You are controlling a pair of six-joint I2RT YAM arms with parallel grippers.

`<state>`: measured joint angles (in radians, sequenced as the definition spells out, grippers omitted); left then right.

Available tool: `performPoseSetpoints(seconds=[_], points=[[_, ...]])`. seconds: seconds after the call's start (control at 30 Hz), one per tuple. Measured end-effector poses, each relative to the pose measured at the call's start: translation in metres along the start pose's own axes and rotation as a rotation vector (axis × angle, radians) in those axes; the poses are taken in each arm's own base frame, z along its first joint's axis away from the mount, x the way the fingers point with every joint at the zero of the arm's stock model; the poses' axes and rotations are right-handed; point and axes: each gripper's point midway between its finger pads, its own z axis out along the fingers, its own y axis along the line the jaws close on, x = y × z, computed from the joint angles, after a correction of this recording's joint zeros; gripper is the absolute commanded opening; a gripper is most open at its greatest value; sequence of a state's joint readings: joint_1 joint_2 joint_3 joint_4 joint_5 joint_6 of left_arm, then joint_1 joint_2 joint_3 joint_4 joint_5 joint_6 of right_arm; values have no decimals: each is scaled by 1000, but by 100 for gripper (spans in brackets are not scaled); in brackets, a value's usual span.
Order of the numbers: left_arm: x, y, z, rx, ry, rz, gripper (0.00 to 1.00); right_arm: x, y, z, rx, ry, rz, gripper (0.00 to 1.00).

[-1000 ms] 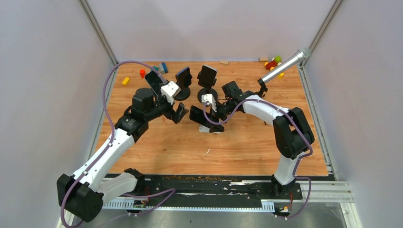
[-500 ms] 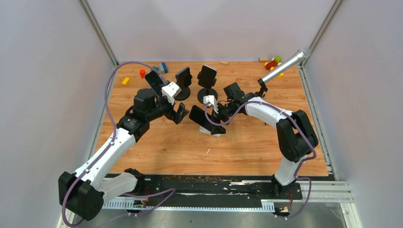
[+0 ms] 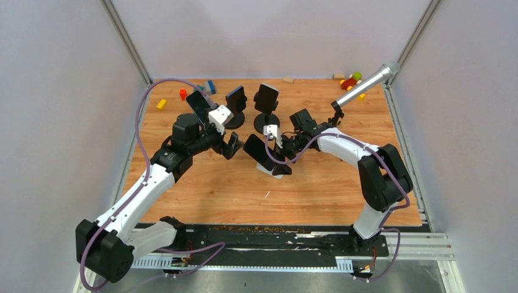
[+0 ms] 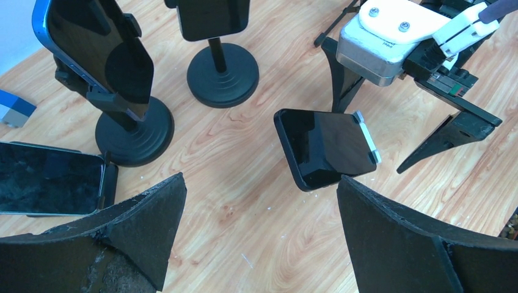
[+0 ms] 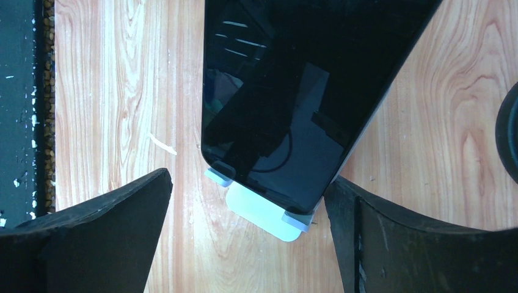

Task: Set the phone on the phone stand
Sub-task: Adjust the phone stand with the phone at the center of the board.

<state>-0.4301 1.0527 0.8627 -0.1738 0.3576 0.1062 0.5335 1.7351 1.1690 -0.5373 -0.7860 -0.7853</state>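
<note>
Wood-grain table, boxed in by pale walls. Near its middle, the phone, dark screen up, tilted back on a small white stand, bottom edge tucked behind two little lips. Probably seated fully, though hard to confirm from the right wrist view alone. Astride it, the right gripper, jaws spread wide, one finger to either side, clamped on nothing. Off to the left, the left gripper, likewise gaping and empty, hovering above the boards. Farther back, other phones on black stands. Along the far edge, toy blocks.

Looks like the moment before the grasp. To finish cleanly:
- Keep the right jaws wide until in place, then close them on the phone.
- Move in straight along the phone's lean rather than sideways.
- Avoid grazing either long edge, for fear of skidding or tipping so light a stand.
- Hold the left arm clear, ready for steadying only if needed.
</note>
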Motion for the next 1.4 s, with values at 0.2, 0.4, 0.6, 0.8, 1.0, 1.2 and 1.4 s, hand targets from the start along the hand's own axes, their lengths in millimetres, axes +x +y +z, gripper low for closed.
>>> performPoseSetpoints(seconds=[0.2, 0.4, 0.6, 0.8, 1.0, 1.2, 1.4], points=[[1, 0, 1, 1, 5, -2, 100, 6, 9, -2, -9, 7, 29, 95], [3, 0, 2, 1, 9, -3, 100, 14, 20, -2, -30, 18, 74, 95], [4, 1, 2, 1, 15, -1, 100, 16, 31, -3, -48, 21, 109, 94], [22, -1, 5, 6, 54, -15, 100, 16, 48, 1, -89, 28, 151, 93], [39, -4, 5, 13, 92, -29, 100, 17, 54, 2, -94, 42, 181, 93], [38, -4, 5, 14, 88, -28, 100, 20, 47, -2, -34, 69, 213, 93], [36, -4, 4, 13, 83, -27, 100, 20, 32, -12, 39, 55, 263, 93]])
